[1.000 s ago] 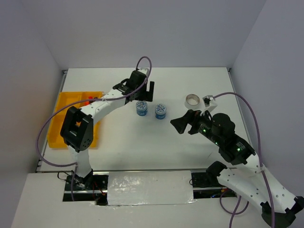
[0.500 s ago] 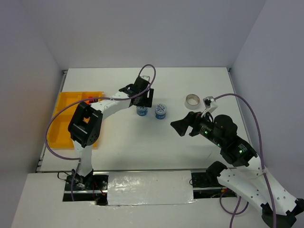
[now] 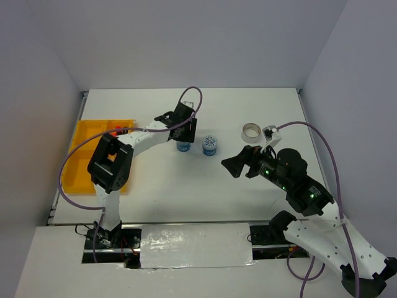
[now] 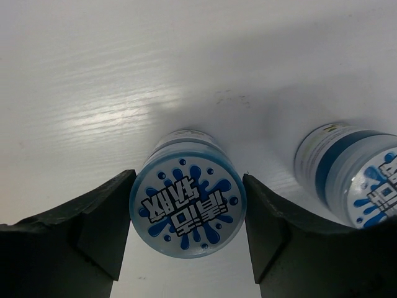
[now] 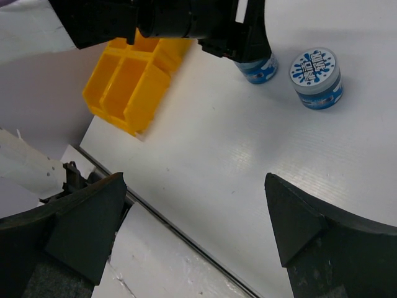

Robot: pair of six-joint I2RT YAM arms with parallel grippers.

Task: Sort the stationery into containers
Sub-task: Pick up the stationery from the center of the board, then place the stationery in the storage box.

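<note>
Right end effector (image 3: 239,164): nearest to my bases, held above the worktop (image 3: 186,198), right of centre. Its jaws stand wide with nothing between them, and it points left toward the rolls.

Tray (image 3: 84,143): lies flat at the left edge of the worktop, well apart from both rolls. My left arm crosses over its far right corner. A small red item (image 3: 116,129) shows at that corner, but it is too small to identify.

Left end effector (image 4: 187,183): farther out, near the middle of the worktop, lowered over a roll (image 4: 187,214). The roll stands upright on the worktop with its blue-splash lid facing up. One finger (image 4: 80,236) flanks it on each side, close against the edge of the lid. Whether the fingers press on the roll or only stand beside it, I cannot tell.

Second roll (image 3: 210,145): upright, just right of the first, apart from it and outside the jaws.

Tape ring (image 3: 251,131): flat on the worktop, farther right, apart from the second roll.
</note>
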